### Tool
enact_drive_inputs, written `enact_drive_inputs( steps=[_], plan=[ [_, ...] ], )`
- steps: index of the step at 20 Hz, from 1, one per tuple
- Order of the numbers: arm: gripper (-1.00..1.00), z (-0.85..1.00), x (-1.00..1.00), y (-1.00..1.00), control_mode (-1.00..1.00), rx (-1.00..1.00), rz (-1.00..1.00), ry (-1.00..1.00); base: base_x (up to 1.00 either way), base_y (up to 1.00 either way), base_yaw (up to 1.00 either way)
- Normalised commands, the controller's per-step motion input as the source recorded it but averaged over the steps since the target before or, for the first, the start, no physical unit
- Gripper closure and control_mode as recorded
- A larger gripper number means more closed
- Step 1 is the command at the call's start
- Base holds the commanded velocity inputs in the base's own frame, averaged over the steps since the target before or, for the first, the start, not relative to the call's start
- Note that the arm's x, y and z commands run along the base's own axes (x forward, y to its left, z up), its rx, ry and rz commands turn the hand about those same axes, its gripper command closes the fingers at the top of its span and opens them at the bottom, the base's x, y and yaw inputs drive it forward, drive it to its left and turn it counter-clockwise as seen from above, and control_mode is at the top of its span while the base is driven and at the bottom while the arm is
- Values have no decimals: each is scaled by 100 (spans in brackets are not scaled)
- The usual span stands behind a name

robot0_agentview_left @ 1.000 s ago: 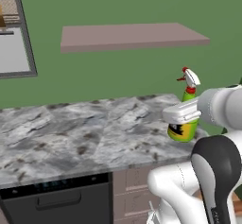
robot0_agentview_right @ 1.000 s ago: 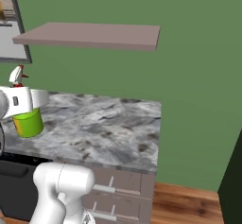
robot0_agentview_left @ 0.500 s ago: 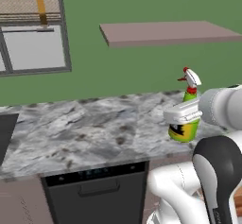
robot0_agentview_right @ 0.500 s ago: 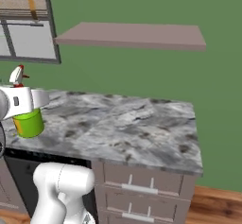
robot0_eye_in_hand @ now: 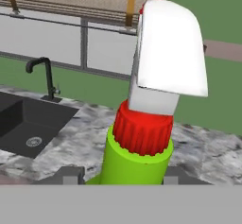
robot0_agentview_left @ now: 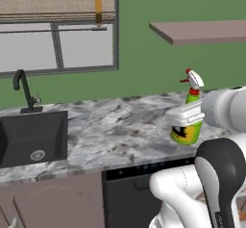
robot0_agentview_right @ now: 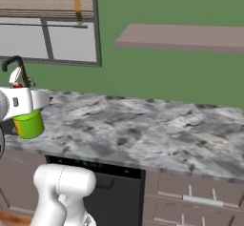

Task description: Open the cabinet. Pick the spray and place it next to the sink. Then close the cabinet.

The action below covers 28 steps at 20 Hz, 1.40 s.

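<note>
1. Left base view: the spray (robot0_agentview_left: 187,122) is held upright in the air over the marbled grey surface (robot0_agentview_left: 120,131), with the white fingers (robot0_agentview_left: 185,114) clamped across the green body just above the yellow-and-black label. White trigger head and red nozzle tip poke up above the grip. The sink (robot0_agentview_left: 30,138) is well off to the left, black basin with a round metal drain, and the thin black faucet (robot0_agentview_left: 24,91) stands at its back edge. A window (robot0_agentview_left: 57,27) with a woven blind sits above it, and a brownish shelf (robot0_agentview_left: 202,31) hangs on the green wall at the upper right. Dark dishwasher front (robot0_agentview_left: 129,193) is under the surface.

2. Right base view: same bottle (robot0_agentview_right: 26,113) at the far left, gripper (robot0_agentview_right: 28,102) wrapped round it, bottom of the bottle hanging just in front of the surface edge. Faucet curve peeks out behind it. Drawers (robot0_agentview_right: 195,199) with metal handles are at the lower right.

3. Hand view: super close on the bottle (robot0_eye_in_hand: 151,119): white head, red ribbed collar, green neck, sitting between the two dark fingertips (robot0_eye_in_hand: 71,175). Sink (robot0_eye_in_hand: 28,124) is off to the left of it, not close.
</note>
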Motion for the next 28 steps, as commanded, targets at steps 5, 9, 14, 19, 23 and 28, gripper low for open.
enact_drive_inputs(
  steps=[5, 9, 14, 19, 23, 28],
  plan=[
    [100, 0, 0, 0, 100, 0, 0, 0, 0, 79, 0],
    [100, 0, 0, 0, 100, 0, 0, 0, 10, 36, -2],
    [100, 0, 0, 0, 100, 0, 0, 0, 30, 20, -1],
    [100, 0, 0, 0, 100, 0, 0, 0, 28, 35, 0],
    [100, 0, 0, 0, 100, 0, 0, 0, 36, 55, -3],
    [100, 0, 0, 0, 100, 0, 0, 0, 39, 53, -3]
  ],
)
